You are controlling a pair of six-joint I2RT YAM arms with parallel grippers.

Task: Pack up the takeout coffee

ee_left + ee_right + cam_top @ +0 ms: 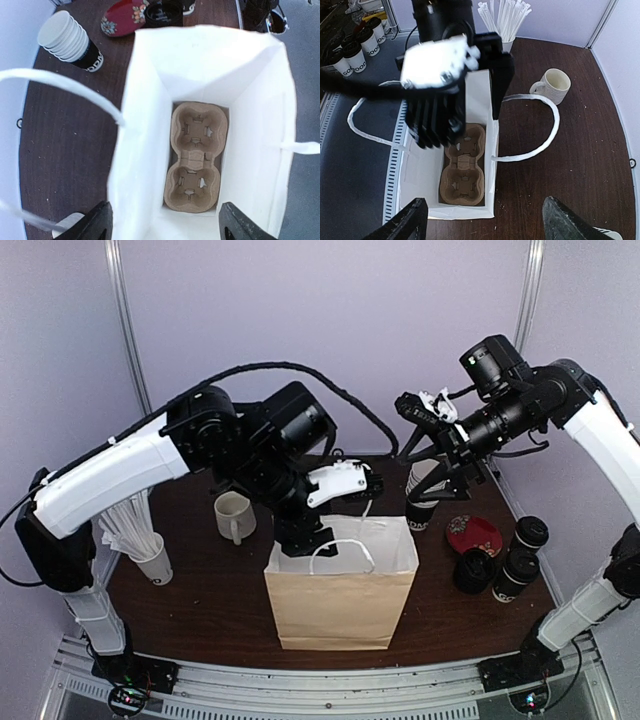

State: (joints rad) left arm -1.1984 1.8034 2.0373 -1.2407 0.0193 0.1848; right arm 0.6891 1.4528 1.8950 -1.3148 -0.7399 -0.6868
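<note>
Two black takeout coffee cups with black lids [528, 533] [512, 578] stand at the table's right edge, away from both grippers. A brown paper bag [340, 585] stands open at the front centre. A cardboard two-cup carrier [196, 155] lies empty on its bottom and also shows in the right wrist view [464, 167]. My left gripper [300, 538] hangs over the bag's mouth, open and empty [162, 226]. My right gripper [430, 425] is raised right of the bag, open and empty [487, 222].
A stack of black paper cups [420, 498], a red plate [473, 535] and a black lidded object [472, 570] sit right of the bag. A white mug [235, 517] and a white cup of sticks [150, 552] stand left. The bag's white handles [540, 125] loop outward.
</note>
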